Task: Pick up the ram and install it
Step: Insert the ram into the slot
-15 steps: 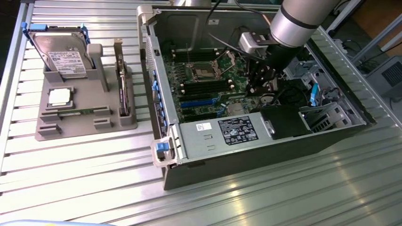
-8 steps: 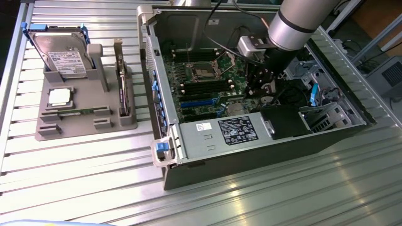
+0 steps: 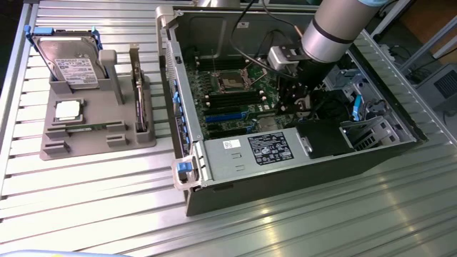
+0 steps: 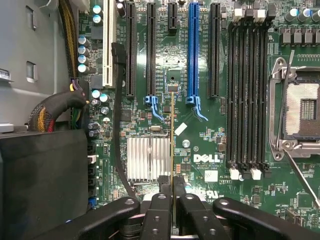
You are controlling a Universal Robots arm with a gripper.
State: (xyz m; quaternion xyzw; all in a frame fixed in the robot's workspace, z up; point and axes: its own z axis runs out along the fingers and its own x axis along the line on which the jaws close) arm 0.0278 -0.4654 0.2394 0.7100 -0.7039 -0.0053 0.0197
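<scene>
My gripper (image 4: pixel 172 192) is shut on the ram (image 4: pixel 172 135), seen edge-on in the wrist view as a thin green-gold strip running out from between the fingers (image 4: pixel 161 200). It hangs above the motherboard (image 4: pixel 200 145), over the area between the silver heatsink (image 4: pixel 147 157) and the blue slot (image 4: pixel 193 55). The black memory slots (image 4: pixel 247 95) with white end clips lie off to one side, beside the CPU socket (image 4: pixel 300 110). In the exterior view the gripper (image 3: pixel 300 101) is down inside the open computer case (image 3: pixel 236 160), over the motherboard (image 3: pixel 236 96).
A grey holder (image 3: pixel 93 134) at the exterior view's left carries a hard drive (image 3: pixel 68 61), a silver processor (image 3: pixel 68 110) and an upright expansion card (image 3: pixel 139 101). Inside the case are the power supply (image 3: pixel 250 152), a braided cable bundle (image 4: pixel 55 107) and the drive cage (image 3: pixel 364 128).
</scene>
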